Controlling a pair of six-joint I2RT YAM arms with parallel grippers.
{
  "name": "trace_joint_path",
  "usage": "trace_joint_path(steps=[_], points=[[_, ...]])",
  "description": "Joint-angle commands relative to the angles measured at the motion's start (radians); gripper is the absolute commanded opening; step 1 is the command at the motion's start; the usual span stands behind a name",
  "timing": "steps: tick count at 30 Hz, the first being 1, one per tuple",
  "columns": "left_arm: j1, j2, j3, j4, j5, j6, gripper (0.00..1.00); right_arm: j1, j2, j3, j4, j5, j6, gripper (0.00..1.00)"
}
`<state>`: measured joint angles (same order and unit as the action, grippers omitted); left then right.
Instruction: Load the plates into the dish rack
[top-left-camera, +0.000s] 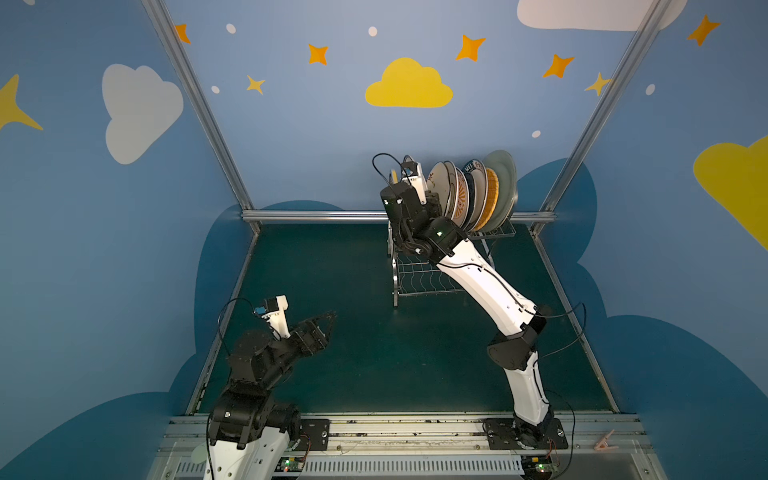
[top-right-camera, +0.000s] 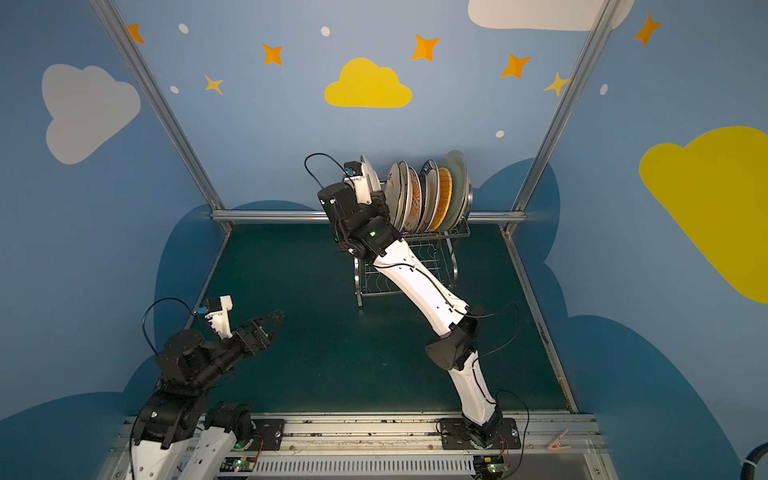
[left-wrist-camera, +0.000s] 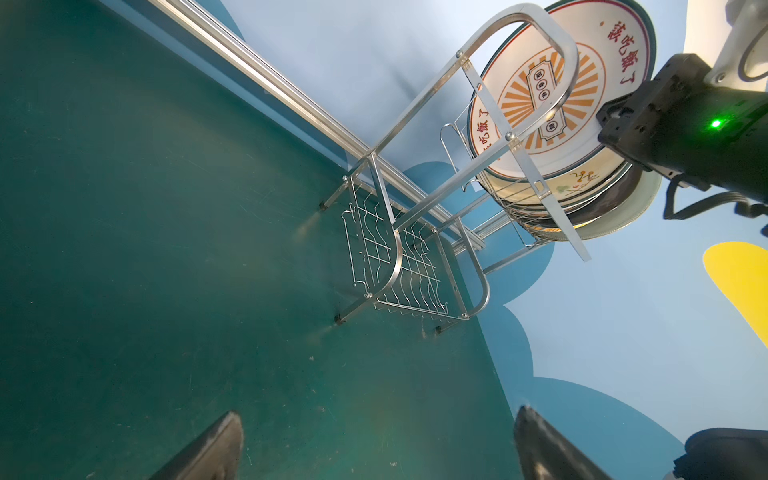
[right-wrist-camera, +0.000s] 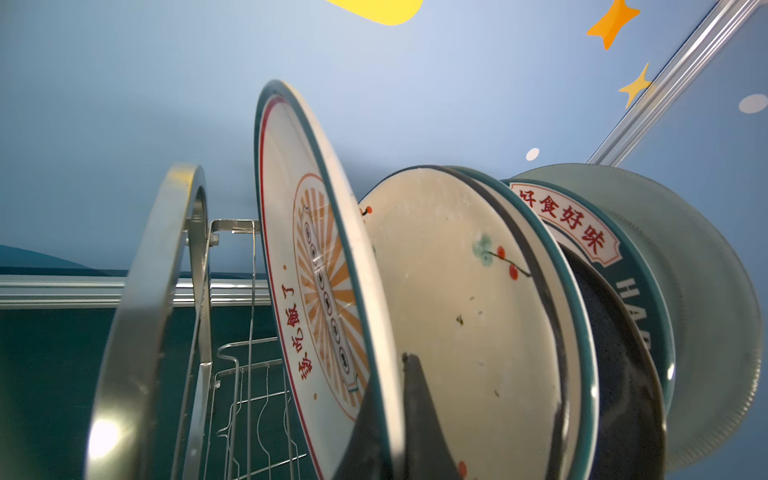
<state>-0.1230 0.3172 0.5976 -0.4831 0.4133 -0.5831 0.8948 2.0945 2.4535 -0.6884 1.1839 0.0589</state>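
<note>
The dish rack (top-left-camera: 419, 278) (top-right-camera: 374, 282) (left-wrist-camera: 399, 266) stands at the back of the table. Several plates (top-left-camera: 478, 195) (top-right-camera: 432, 195) stand on edge in its upper tier: cream floral (right-wrist-camera: 457, 291), black (right-wrist-camera: 615, 353), teal-rimmed (right-wrist-camera: 582, 232), pale green (right-wrist-camera: 706, 291). My right gripper (right-wrist-camera: 386, 399) (top-right-camera: 380, 199) is shut on the rim of an orange-sunburst plate (right-wrist-camera: 307, 249) (left-wrist-camera: 582, 83). It holds this plate upright at the row's left end, just inside the curved end frame (right-wrist-camera: 145, 311). My left gripper (top-left-camera: 328, 320) (top-right-camera: 276, 318) (left-wrist-camera: 378, 415) hangs open and empty over the front-left table.
A green mat (top-left-camera: 332, 353) covers the table. An aluminium rail (top-left-camera: 316, 216) runs along its back edge, just behind the rack. A clothespin (top-left-camera: 604, 440) lies on the front ledge at the right. The rack's lower wavy-wire shelf (left-wrist-camera: 390, 270) holds nothing.
</note>
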Motion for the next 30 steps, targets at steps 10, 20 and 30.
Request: trace_joint_path(steps=[10,20,30], points=[[-0.024,0.002,-0.002,-0.003,-0.010,0.006,1.00,0.001,-0.059,-0.034,0.120,0.144,-0.048,0.00],[-0.029,0.003,-0.001,-0.003,-0.013,0.007,1.00,-0.001,-0.070,-0.064,-0.007,0.135,0.077,0.00],[-0.032,0.004,-0.001,-0.005,-0.015,0.006,1.00,-0.007,-0.132,-0.119,-0.074,0.148,0.149,0.00]])
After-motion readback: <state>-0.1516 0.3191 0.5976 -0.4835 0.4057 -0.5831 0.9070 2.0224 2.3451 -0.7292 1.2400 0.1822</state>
